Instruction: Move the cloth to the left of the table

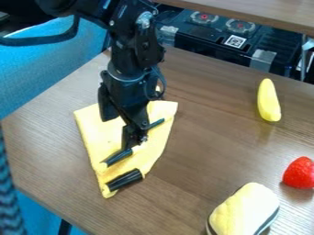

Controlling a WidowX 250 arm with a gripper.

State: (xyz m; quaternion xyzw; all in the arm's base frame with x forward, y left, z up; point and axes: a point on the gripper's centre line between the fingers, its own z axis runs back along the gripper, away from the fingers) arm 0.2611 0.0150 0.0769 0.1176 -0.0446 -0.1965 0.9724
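Observation:
The black gripper is low over the yellow cloth, at the left-middle of the table. Its two dark fingertips stand apart over the cloth's middle, with yellow fabric visible between them. The cloth lies spread on the wood, its long sides drawing together towards the bottom. The wrist and gripper body cover the cloth's upper middle. Whether the fingertips touch the fabric is unclear.
A yellow banana-shaped toy lies at the right, above a red strawberry-like toy at the right edge. A pale yellow, dark-edged object sits at the bottom right. The brown table's left edge borders blue fabric.

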